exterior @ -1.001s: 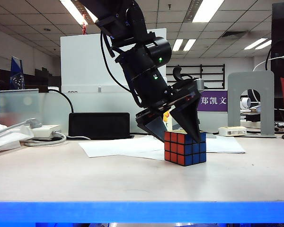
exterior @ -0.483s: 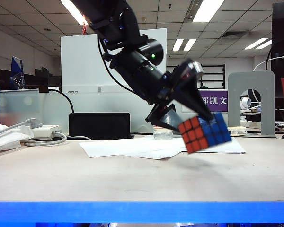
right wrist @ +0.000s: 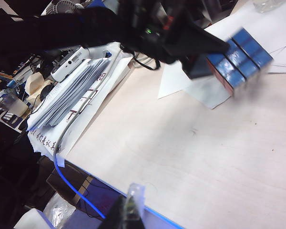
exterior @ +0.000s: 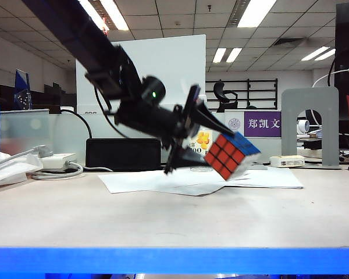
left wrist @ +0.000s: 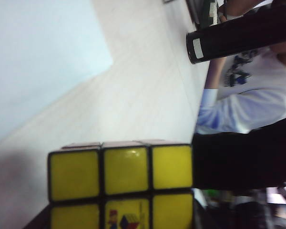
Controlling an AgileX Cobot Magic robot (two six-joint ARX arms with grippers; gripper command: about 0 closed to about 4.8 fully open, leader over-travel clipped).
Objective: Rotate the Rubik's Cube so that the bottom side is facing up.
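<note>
The left end effector (exterior: 212,152), matt black plastic, clamps the small black-framed plastic Rubik's Cube (exterior: 232,154), whose glossy yellow stickers (left wrist: 126,169) catch the light. Below it lie smooth white paper sheets (exterior: 163,181) on the pale, matt, faintly speckled table (exterior: 163,221).

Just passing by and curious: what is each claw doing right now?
Left claw: closed on the Rubik's Cube, held above the table.
Right claw: closed on nothing, held still above the table.
</note>
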